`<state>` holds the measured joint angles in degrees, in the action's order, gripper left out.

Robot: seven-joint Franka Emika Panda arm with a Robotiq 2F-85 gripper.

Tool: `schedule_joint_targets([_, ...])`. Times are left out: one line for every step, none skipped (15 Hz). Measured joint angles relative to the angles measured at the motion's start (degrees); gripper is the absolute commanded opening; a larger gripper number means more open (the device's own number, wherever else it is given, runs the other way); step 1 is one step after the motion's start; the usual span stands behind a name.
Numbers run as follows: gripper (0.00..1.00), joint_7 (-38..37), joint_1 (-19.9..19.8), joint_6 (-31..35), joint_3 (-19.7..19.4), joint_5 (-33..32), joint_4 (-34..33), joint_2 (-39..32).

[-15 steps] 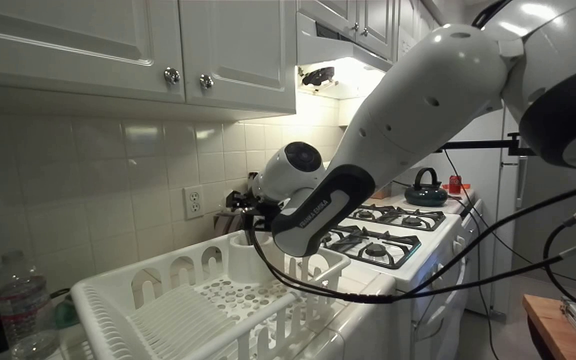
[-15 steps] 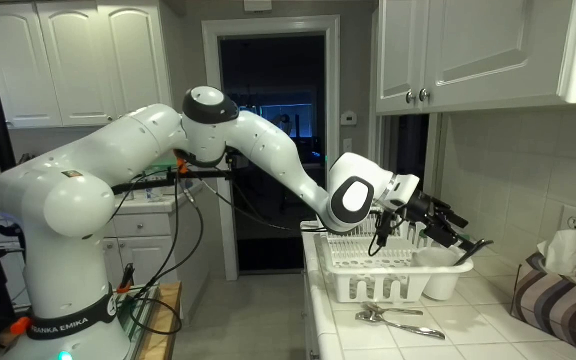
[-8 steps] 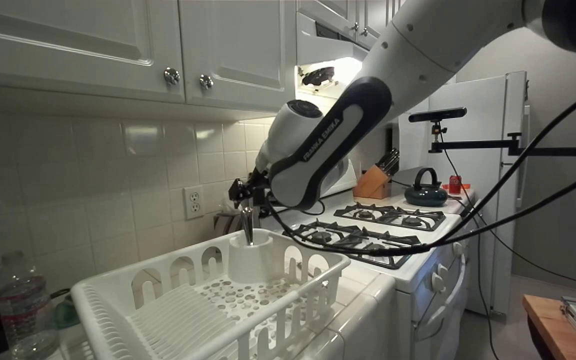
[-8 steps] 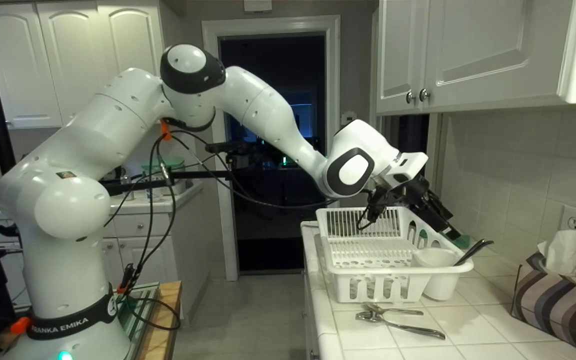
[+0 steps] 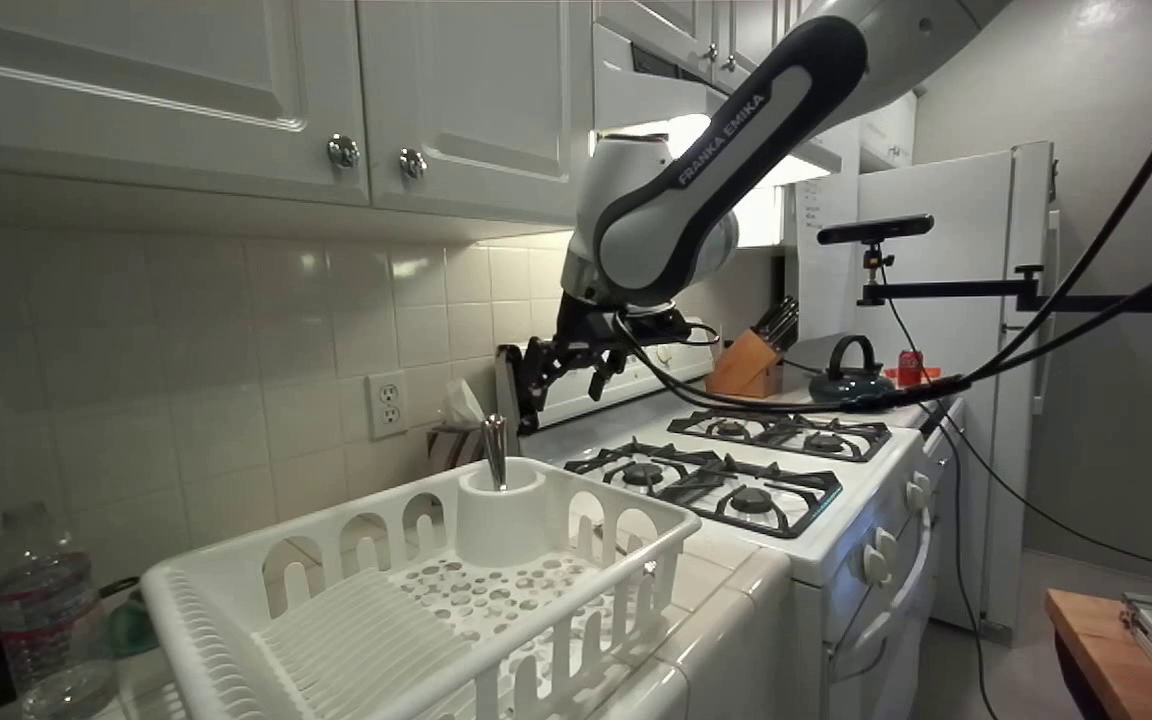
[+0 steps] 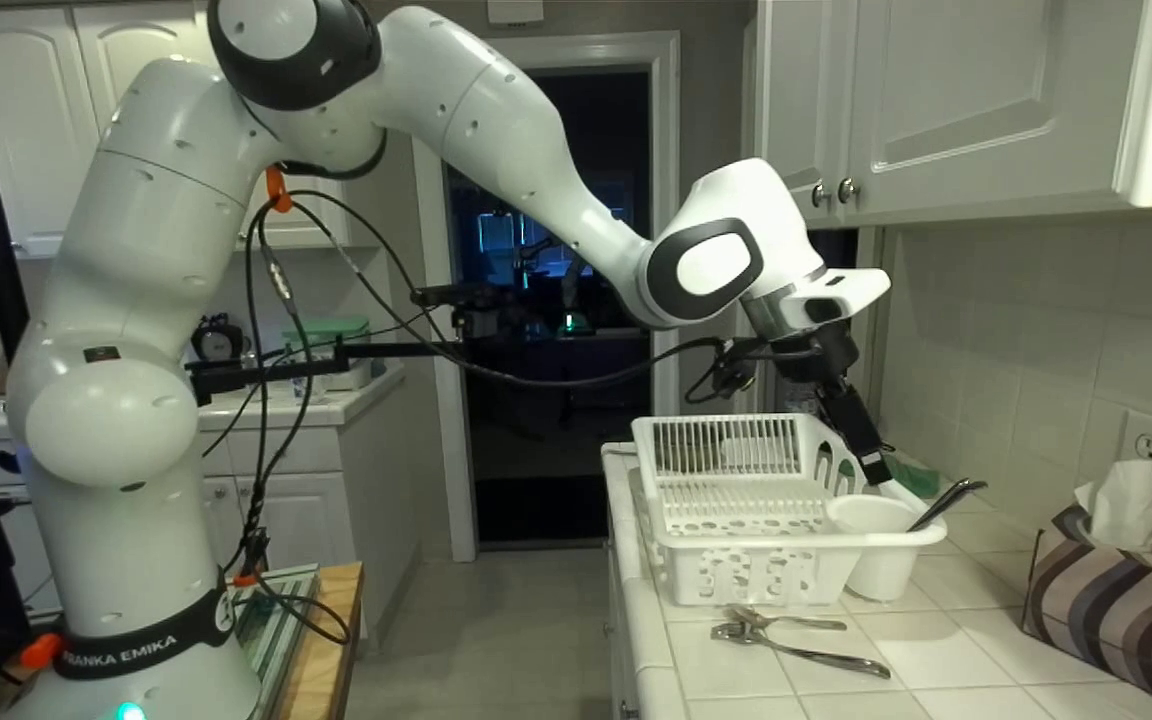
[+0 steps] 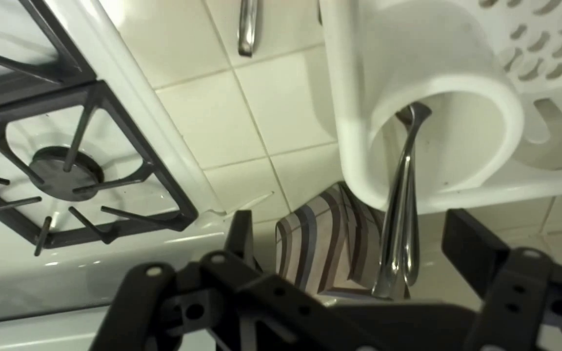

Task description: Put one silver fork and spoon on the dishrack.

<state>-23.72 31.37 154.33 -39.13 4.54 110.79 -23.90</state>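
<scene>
In both exterior views the white dishrack (image 6: 766, 541) stands on the counter, its round utensil cup (image 5: 501, 530) at one corner. Silver utensils (image 7: 398, 214) lean together in that cup, handles up and outward over the rim; which is fork and which spoon I cannot tell. Two more silver pieces, one handle (image 6: 806, 624) beside another (image 6: 841, 661), lie on the tiles outside the rack, heads too small to name. My gripper (image 7: 351, 229) is open, its fingers (image 7: 471, 248) wide apart. In an exterior view it hangs near the cup's handles (image 5: 495, 455), clear of them.
A striped tissue box (image 6: 1116, 590) stands on the counter near the cup. Beside the counter is a stove with black grates (image 5: 736, 495). A plastic bottle (image 5: 48, 620) stands by the rack's far end. Cabinets (image 5: 476, 110) hang above, and a tiled wall backs the counter.
My gripper has drawn back from the handles in the cup and tipped more steeply downward while the arm rose. The handles, hidden by the arm before in an exterior view, now show standing there.
</scene>
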Motion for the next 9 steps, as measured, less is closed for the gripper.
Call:
schedule_joint_targets([1.00,0.64,-2.37,-2.78,2.47,-1.76,0.38,2.12])
schedule_joint_targets([1.00,1.12,-5.01,-5.19,5.22,-3.32,0.75,4.07])
schedule_joint_targets([1.00,1.52,-7.82,-7.03,8.16,-4.49,1.18,5.84])
schedule_joint_targets([1.00,1.82,-10.76,-8.27,11.21,-5.24,1.71,7.36])
schedule_joint_targets([1.00,2.07,-13.52,-9.11,14.05,-5.67,2.20,8.58])
schedule_joint_targets([1.00,2.36,-16.10,-9.49,16.68,-5.79,2.80,9.67])
schedule_joint_targets([1.00,2.70,-18.36,-9.59,18.97,-5.79,3.43,10.50])
schedule_joint_targets([1.00,2.88,-20.33,-9.60,20.97,-5.79,4.04,11.21])
schedule_joint_targets([1.00,3.04,-21.66,-9.60,22.30,-5.79,4.63,11.79])
